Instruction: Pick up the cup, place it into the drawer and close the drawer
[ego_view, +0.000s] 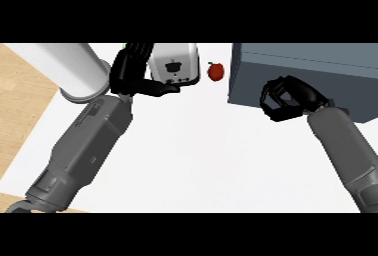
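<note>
Cup hidden, right hand curled against grey drawer

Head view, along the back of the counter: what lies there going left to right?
White cylinder → left hand → toaster → red fruit → right hand against the grey drawer unit.

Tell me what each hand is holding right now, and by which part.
Left hand is open beside the toaster, holding nothing. Right hand is curled against the drawer unit; anything inside can't be told.
</note>
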